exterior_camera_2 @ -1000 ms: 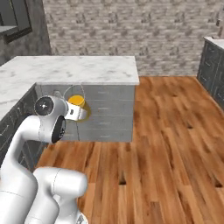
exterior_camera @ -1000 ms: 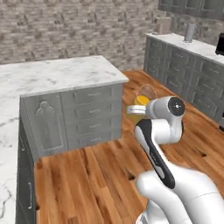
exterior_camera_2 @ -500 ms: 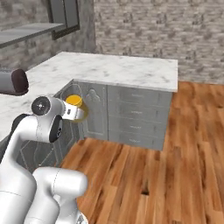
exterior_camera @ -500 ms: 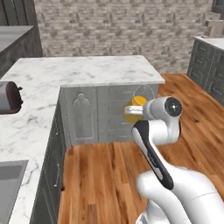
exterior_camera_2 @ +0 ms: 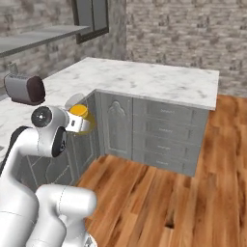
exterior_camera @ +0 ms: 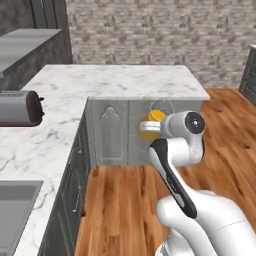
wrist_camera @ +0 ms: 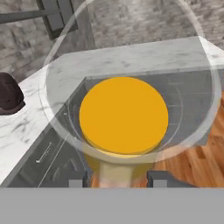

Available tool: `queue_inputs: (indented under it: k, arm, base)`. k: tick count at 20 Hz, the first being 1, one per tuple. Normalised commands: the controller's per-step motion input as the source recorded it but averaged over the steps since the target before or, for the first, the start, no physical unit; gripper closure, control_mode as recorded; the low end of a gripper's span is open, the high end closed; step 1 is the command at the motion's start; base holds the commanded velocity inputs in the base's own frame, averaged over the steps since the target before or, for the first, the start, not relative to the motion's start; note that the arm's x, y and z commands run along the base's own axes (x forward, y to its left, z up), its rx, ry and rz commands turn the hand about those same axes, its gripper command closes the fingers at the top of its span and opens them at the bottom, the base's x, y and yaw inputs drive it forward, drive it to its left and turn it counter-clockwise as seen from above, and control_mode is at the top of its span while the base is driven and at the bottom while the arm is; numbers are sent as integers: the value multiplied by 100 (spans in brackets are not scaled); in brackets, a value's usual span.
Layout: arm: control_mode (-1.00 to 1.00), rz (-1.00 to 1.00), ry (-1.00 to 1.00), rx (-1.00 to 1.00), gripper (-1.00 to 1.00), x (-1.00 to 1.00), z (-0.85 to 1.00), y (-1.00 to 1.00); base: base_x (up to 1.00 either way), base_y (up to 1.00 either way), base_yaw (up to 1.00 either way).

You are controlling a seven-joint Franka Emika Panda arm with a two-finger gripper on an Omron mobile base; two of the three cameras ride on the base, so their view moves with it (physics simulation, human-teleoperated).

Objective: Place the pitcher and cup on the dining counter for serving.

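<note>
My gripper (wrist_camera: pixel 116 178) is shut on the pitcher (wrist_camera: pixel 124 116), a clear glass carafe with amber-orange liquid. It hangs in the air in front of the grey cabinets, below the level of the marble top. The left base view has the pitcher (exterior_camera: pixel 155 119) held just ahead of the hand (exterior_camera: pixel 150 128). From the right base camera, the pitcher (exterior_camera_2: pixel 79 115) sits at the gripper (exterior_camera_2: pixel 77 125) beside the cabinet corner. The dining counter (exterior_camera: pixel 120 80) (exterior_camera_2: pixel 154 79) (wrist_camera: pixel 131 54) spreads ahead, white marble on grey drawers. The cup is out of view.
A dark-ended toaster (exterior_camera: pixel 20 107) (exterior_camera_2: pixel 24 89) (wrist_camera: pixel 8 94) stands on the marble worktop at left. A sink (exterior_camera: pixel 15 210) is sunk into that worktop near me. Wooden floor (exterior_camera_2: pixel 183 202) lies open to the right; a brick wall (exterior_camera: pixel 160 30) closes the back.
Both base views have swung as the base moved: the island now lies ahead, and the toaster and sink worktop have come in at left. The pitcher stays in the gripper.
</note>
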Motion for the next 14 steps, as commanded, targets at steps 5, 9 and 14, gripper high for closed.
queue_inputs:
  k: [5,9,14]
  arm:
    - [100,0,0,0,100,0,0,0]
    - [100,0,0,0,100,0,0,0]
    - [100,0,0,0,100,0,0,0]
  base:
    - [49,-15,14]
    - [59,-19,12]
    - [79,-23,7]
